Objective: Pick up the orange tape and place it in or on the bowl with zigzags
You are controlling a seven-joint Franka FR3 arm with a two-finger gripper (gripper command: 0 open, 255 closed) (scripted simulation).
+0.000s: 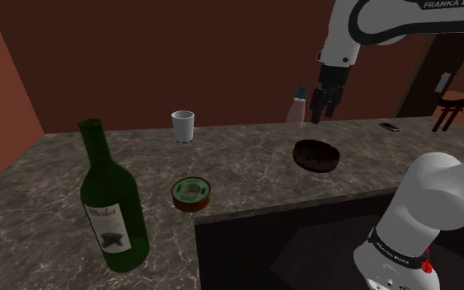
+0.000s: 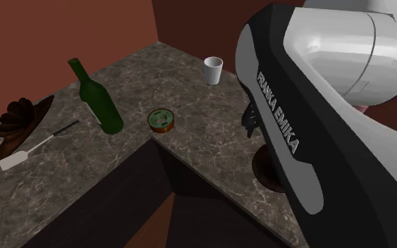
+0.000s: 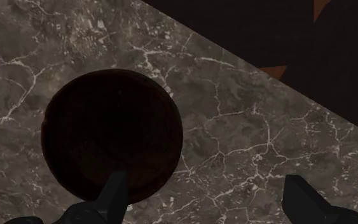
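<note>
Counter (image 1: 57,165): dark marble with white veins.

Gripper (image 1: 324,105): hangs in the air above the counter, pointing down. In the shoulder view it is at 12 o'clock from the bowl (image 1: 316,155), clear of it. In the wrist view the two fingers (image 3: 114,194) are spread well apart. One overlaps the bowl's rim, and bare marble shows between them.

Tape (image 1: 191,194): a flat roll, orange-brown outside and greenish inside, lying on the counter near its front edge. In the shoulder view it is at 8 o'clock from the bowl and well apart from it and from the gripper.

Bowl: dark brown and round, upright on the counter. I cannot make out any pattern on it.

Others, shoulder view:
- Green wine bottle (image 1: 110,206), upright, at 9 o'clock from the tape.
- White cup (image 1: 184,126), at 12 o'clock from the tape.
- Pinkish bottle (image 1: 296,107), at 9 o'clock from the gripper, farther back.
- Phone (image 1: 389,126), at 2 o'clock from the bowl.

Second exterior view: a spatula (image 2: 34,148) lies at 8 o'clock from the wine bottle.
</note>
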